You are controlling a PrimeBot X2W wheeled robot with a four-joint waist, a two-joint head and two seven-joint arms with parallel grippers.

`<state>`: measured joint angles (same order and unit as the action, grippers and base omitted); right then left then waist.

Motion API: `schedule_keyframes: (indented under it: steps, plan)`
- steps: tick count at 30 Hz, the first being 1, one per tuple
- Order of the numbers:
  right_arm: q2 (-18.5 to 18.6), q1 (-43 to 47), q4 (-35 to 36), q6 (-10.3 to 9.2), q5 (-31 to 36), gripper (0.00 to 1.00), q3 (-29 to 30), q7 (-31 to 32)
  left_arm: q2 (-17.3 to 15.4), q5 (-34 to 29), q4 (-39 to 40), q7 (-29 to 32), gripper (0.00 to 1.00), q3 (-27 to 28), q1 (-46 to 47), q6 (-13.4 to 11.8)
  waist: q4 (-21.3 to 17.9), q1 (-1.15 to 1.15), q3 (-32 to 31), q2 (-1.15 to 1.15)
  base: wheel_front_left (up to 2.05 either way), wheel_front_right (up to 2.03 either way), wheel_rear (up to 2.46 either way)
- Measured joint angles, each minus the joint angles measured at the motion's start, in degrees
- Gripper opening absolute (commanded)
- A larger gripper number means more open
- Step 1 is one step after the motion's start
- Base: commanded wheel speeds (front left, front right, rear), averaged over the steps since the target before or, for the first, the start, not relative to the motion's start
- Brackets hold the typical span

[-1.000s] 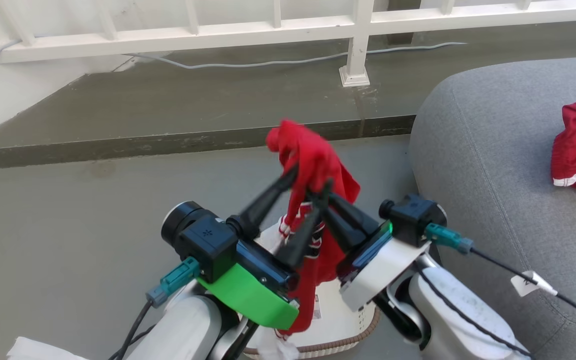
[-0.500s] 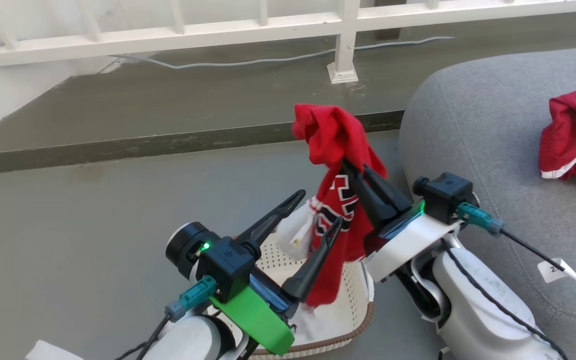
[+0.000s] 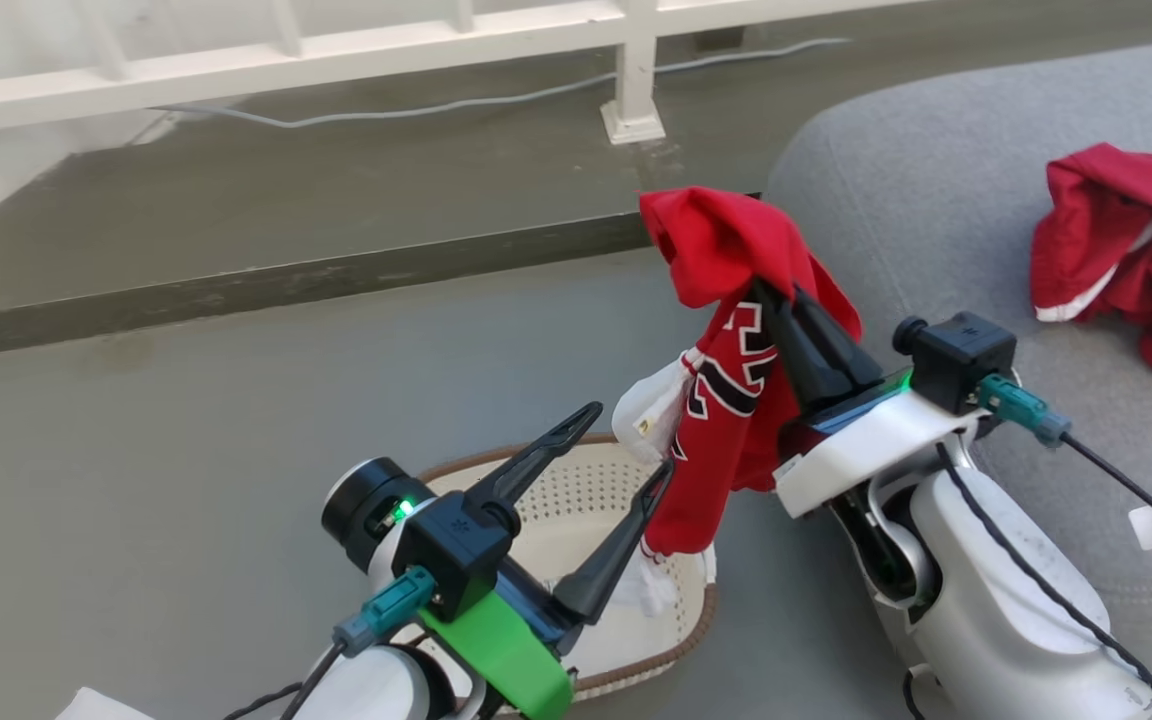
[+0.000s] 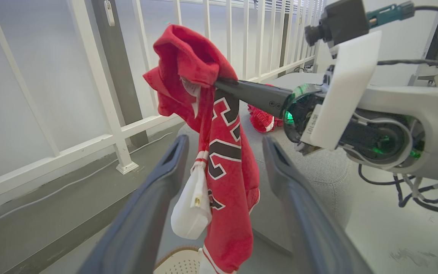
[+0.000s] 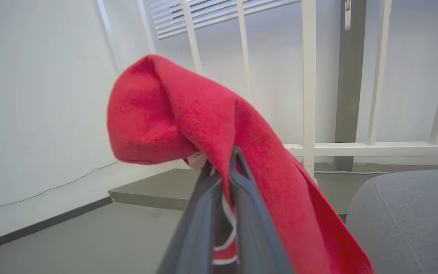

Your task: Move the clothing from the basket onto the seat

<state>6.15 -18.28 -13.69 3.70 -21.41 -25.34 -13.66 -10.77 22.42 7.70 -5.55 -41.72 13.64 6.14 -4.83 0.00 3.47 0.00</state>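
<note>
The right fingers [image 3: 786,320] were clamped on the bunched top of the red jersey [image 3: 726,420], which hung in the air with a white cloth [image 3: 648,410] dangling at its side. Its lower end reached down toward the basket [image 3: 576,490], just beside the grey seat [image 3: 936,230]. The left fingers [image 3: 626,530] stood spread wide over the basket with nothing between them, close to the hanging jersey, while a second red garment [image 3: 1106,240] lay on the seat and the basket sat on the floor [image 3: 186,420].
</note>
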Motion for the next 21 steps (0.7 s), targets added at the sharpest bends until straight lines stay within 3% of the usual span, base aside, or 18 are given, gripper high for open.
schedule_keyframes:
  steps: [21]
  plan:
    - [0.2,0.0,0.4,-1.37,-0.9,0.00,5.0,-0.6,-1.6,-2.3,0.0,2.0,1.00,0.1,-0.8,-0.1,-8.1,0.00,4.9,0.00,0.00,0.00,0.00]
